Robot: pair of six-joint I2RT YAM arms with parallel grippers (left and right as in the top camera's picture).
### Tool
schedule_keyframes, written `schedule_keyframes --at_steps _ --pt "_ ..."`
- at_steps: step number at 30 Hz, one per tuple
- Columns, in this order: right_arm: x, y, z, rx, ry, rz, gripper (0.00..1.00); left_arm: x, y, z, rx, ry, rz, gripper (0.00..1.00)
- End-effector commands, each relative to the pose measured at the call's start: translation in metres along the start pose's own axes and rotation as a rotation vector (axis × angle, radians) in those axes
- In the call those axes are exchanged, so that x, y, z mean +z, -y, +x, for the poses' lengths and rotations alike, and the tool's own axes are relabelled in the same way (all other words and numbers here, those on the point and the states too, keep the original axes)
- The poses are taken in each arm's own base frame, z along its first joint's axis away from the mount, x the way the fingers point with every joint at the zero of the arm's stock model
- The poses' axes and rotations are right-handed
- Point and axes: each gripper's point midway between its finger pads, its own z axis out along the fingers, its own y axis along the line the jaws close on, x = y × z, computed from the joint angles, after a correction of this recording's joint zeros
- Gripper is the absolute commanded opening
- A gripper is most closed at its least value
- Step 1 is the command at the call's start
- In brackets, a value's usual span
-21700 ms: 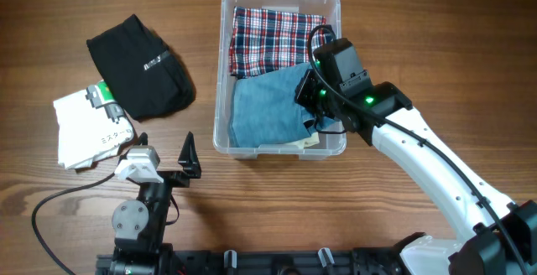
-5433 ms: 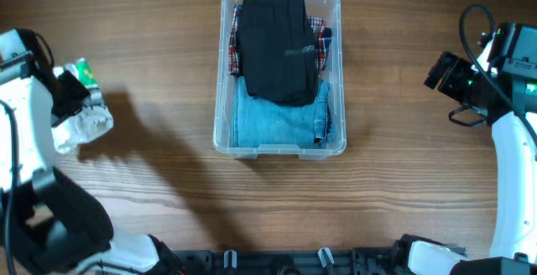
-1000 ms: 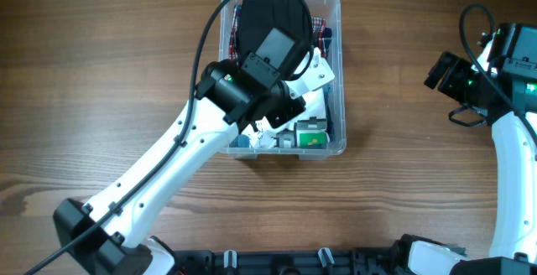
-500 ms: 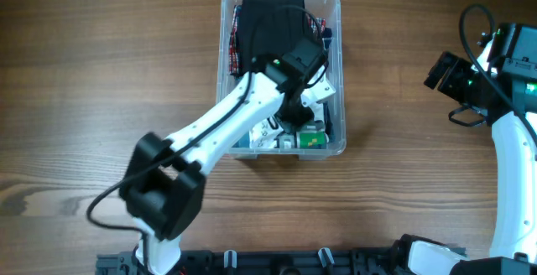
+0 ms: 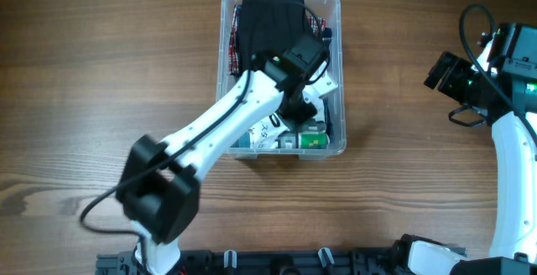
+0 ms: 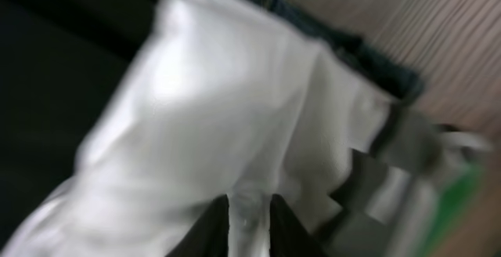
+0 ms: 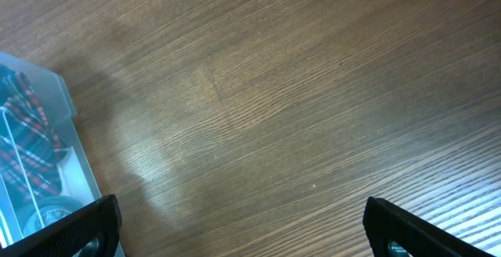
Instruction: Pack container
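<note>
The clear container stands at the table's back middle, holding a black garment over plaid cloth and blue denim. A white garment with a green patch lies at its near end. My left gripper reaches down into the container. In the left wrist view, my left gripper pinches a fold of the white garment. My right gripper hangs open over bare wood, right of the container.
The left arm's white forearm crosses the container's near-left rim. Wooden tabletop surrounds the bin. The right arm stands at the far right edge.
The left arm has swung round and its wrist has shifted toward the right inside the container. The white garment has moved from the table at the left into the container's near end. The right arm has moved away to the right.
</note>
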Motion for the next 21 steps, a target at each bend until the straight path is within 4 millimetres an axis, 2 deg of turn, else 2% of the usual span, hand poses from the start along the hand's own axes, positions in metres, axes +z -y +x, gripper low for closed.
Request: schedule_keyframes --at_steps 1,3,5,7,8,9,11,14,15,16,19,21 --pt "0.000 0.002 -0.004 0.003 0.008 0.010 1.00 -0.098 -0.013 -0.024 -0.117 0.248 -0.122 0.20" --pt "0.000 0.002 -0.004 0.003 0.008 0.010 1.00 -0.136 -0.032 -0.013 -0.250 0.320 -0.207 0.21" --pt "0.000 0.002 -0.004 0.003 0.008 0.010 1.00 -0.167 -0.046 0.002 -0.355 0.373 -0.256 0.27" --pt "0.000 0.002 -0.004 0.003 0.008 0.010 1.00 -0.203 -0.063 0.025 -0.496 0.439 -0.302 0.29" --pt "0.000 0.002 -0.004 0.003 0.008 0.010 1.00 -0.232 -0.076 0.048 -0.608 0.499 -0.335 0.29" --pt "0.000 0.002 -0.004 0.003 0.008 0.010 1.00 -0.247 -0.084 0.061 -0.667 0.529 -0.356 0.33" --pt "0.000 0.002 -0.004 0.003 0.008 0.010 1.00 -0.273 -0.099 0.087 -0.781 0.589 -0.399 0.50" --pt "0.000 0.002 -0.004 0.003 0.008 0.010 1.00 -0.303 -0.116 0.122 -0.909 0.660 -0.464 0.72" --pt "0.000 0.002 -0.004 0.003 0.008 0.010 1.00 -0.316 -0.121 0.141 -0.957 0.680 -0.503 0.84" --pt "0.000 0.002 -0.004 0.002 0.008 0.010 1.00 -0.319 -0.122 0.148 -0.973 0.684 -0.515 1.00" --pt "0.000 0.002 -0.004 0.002 0.008 0.010 1.00 -0.327 -0.122 0.167 -1.015 0.682 -0.546 1.00" --pt "0.000 0.002 -0.004 0.003 0.008 0.010 1.00 -0.329 -0.121 0.171 -1.022 0.684 -0.551 1.00"
